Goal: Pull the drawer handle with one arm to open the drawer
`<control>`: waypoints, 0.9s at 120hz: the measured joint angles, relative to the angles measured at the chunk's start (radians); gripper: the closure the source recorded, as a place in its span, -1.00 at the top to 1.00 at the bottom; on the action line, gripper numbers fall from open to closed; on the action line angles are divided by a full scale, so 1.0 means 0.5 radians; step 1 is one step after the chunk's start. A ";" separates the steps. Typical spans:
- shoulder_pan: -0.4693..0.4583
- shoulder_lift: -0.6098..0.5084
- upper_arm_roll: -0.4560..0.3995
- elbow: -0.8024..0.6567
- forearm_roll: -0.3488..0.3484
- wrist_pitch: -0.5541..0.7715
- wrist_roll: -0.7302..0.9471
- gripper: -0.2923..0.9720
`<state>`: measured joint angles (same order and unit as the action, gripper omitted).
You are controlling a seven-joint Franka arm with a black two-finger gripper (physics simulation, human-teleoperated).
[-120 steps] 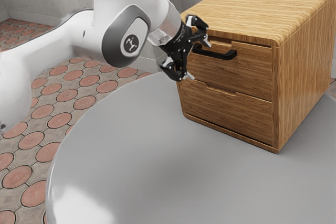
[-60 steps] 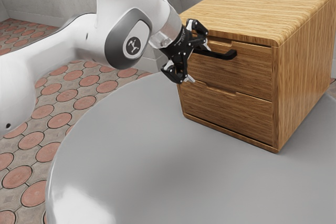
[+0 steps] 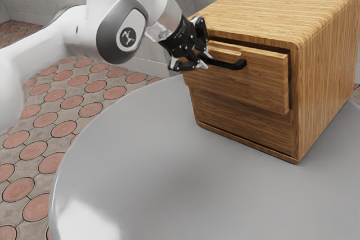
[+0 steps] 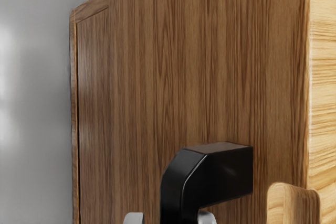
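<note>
On the exterior view's left there is a floor [image 3: 56, 99] with round red tiles. The big white arm [image 3: 112, 32] comes in from that side and reaches over to the exterior view's right.

At the end of the arm is the black claw [image 3: 200, 53]. It is up at the top drawer [image 3: 247, 80] of a wooden cabinet [image 3: 326, 71]. The claw is pinching the drawer handle [image 3: 228, 63], a black bar, at the end nearest the arm. One finger is above the bar and one is below it.

In the wrist view the drawer handle [image 4: 210, 177] is very close. Its black end sticks out from the top drawer's [image 4: 184, 77] brown wood front. A silver fingertip [image 4: 134, 217] peeks up beside it, and there is another on its other side, so the claw has the bar between them.

The top drawer is part of the way out of the cabinet. There is a dark gap above it, and its front sticks out past the bottom drawer [image 3: 242, 113]. The bottom drawer is closed, flat with the cabinet.

The cabinet stands on a round gray bench [image 3: 169, 184], on the side at the exterior view's right.
</note>
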<state>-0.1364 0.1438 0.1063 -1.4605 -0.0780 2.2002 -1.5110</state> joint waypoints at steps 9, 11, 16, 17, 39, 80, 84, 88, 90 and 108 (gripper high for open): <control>-0.002 -0.009 0.006 -0.022 -0.019 -0.026 0.001 -0.59; -0.002 -0.012 0.007 -0.024 -0.021 -0.033 0.001 -0.60; -0.002 -0.022 0.008 -0.028 -0.027 -0.047 0.001 -0.62; -0.002 -0.025 0.008 -0.029 -0.028 -0.049 0.001 -0.62; -0.012 -0.127 0.010 -0.143 -0.039 -0.091 -0.002 -0.69; -0.012 -0.349 0.003 -0.397 -0.042 -0.119 -0.015 -0.67; -0.012 -0.368 0.003 -0.417 -0.043 -0.119 -0.017 -0.67; -0.011 -0.381 0.002 -0.434 -0.043 -0.119 -0.018 -0.68; -0.010 -0.388 0.000 -0.443 -0.042 -0.119 -0.019 -0.68; -0.005 -0.445 -0.007 -0.501 -0.043 -0.122 -0.028 -0.69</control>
<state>-0.1386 -0.0786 0.1027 -1.7112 -0.0994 2.1394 -1.5247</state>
